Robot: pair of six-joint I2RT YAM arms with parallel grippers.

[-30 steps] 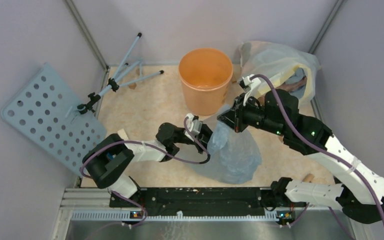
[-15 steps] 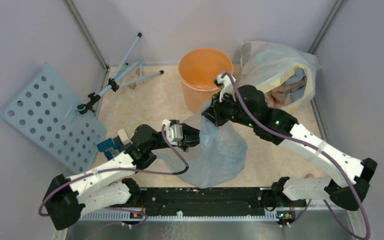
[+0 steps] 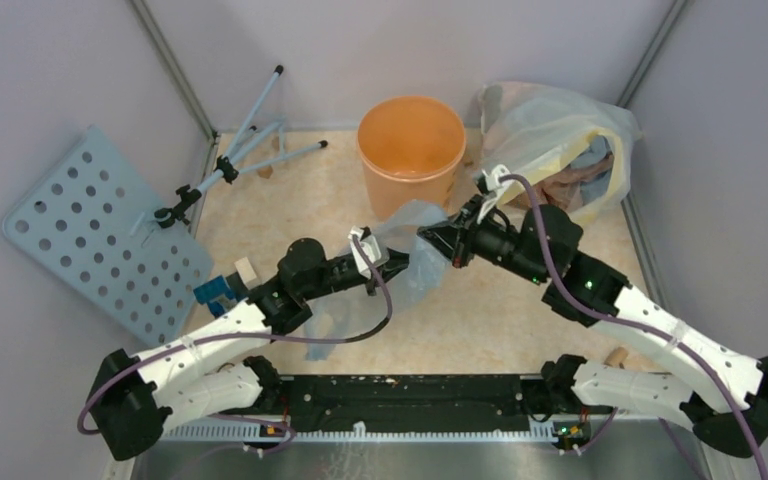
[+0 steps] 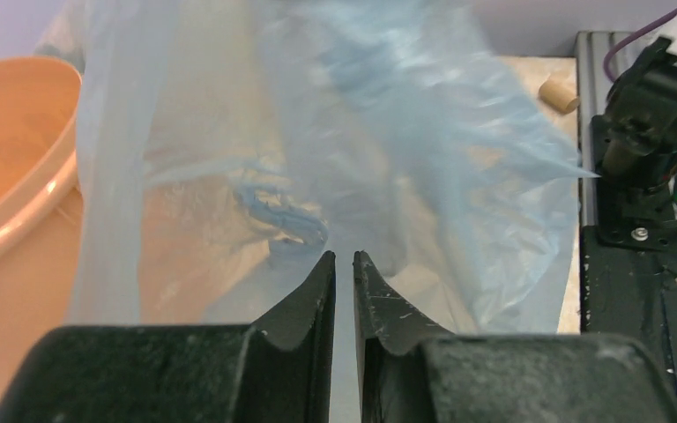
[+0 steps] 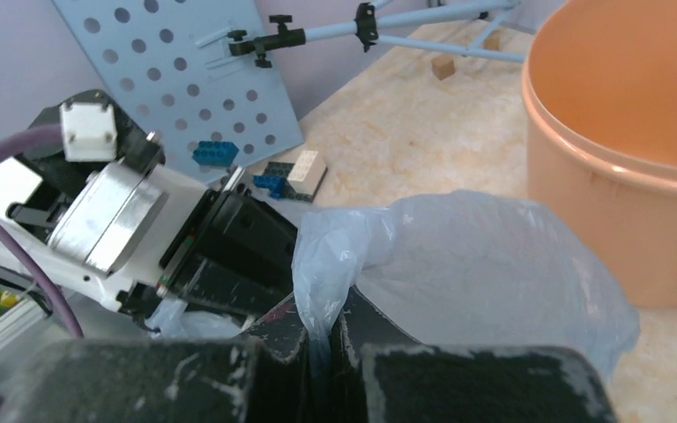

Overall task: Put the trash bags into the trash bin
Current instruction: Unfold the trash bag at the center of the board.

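The trash bag (image 3: 412, 268) is a thin bluish film held up by my right gripper, just in front of the orange trash bin (image 3: 410, 150). Part of the bag hangs down toward the floor at the left. My left gripper (image 3: 396, 262) is shut and empty, with the bag's film beyond its tips; in the left wrist view (image 4: 344, 260) the bag (image 4: 361, 132) fills the frame, with the bin's rim (image 4: 18, 203) at left. My right gripper (image 3: 429, 237) is shut on a bunched edge of the bag (image 5: 485, 256), pinched between its jaws (image 5: 326, 322). The bin (image 5: 617, 132) stands behind it.
A big clear bag with yellow edges (image 3: 550, 130) sits right of the bin. A blue perforated panel (image 3: 90, 230) and a tripod (image 3: 250, 150) are at the left. Blue bricks (image 3: 215, 292), small wooden blocks and a cork (image 3: 617, 355) lie on the floor.
The bag hung down toward the floor in front; now it is lifted and gathered between the two grippers, closer to the bin. The right gripper swung left, then lower; the left arm extended forward.
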